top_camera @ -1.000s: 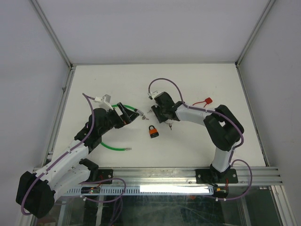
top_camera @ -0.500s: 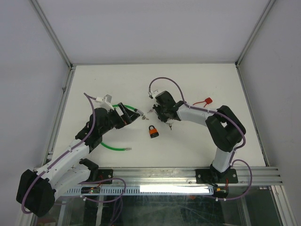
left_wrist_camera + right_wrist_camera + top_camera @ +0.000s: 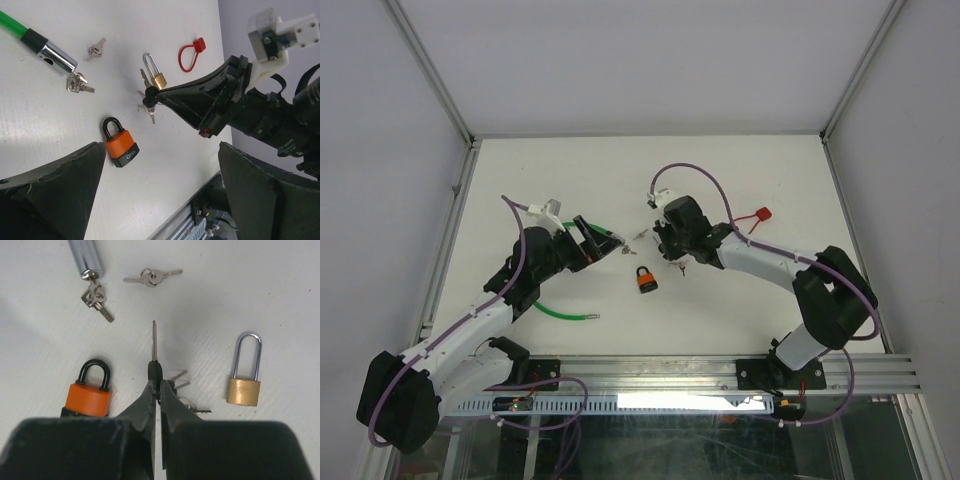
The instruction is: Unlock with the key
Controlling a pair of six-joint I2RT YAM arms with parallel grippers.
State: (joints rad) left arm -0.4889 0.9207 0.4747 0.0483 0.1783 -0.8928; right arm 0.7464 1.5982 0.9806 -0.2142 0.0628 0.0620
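Observation:
My right gripper (image 3: 160, 385) is shut on the black head of a key (image 3: 154, 347). The blade points away from me, above the table, and other keys hang under the fingers. The orange padlock (image 3: 90, 392) lies closed just to the left of the fingers, and it shows in the top view (image 3: 645, 279) below the right gripper (image 3: 658, 243). My left gripper (image 3: 161, 150) is open and empty, hovering left of the padlock (image 3: 120, 144). In the left wrist view the right gripper's tip holds the key (image 3: 146, 101).
A brass padlock (image 3: 244, 385) lies to the right of the key. A small key pair (image 3: 150, 276) and the steel end of a green cable lock (image 3: 86, 257) with keys (image 3: 97, 300) lie further off. A red tag (image 3: 752, 216) is behind the right arm.
The right arm's elbow has swung out to the right and the right gripper has shifted a little right with the key. The left arm has barely moved.

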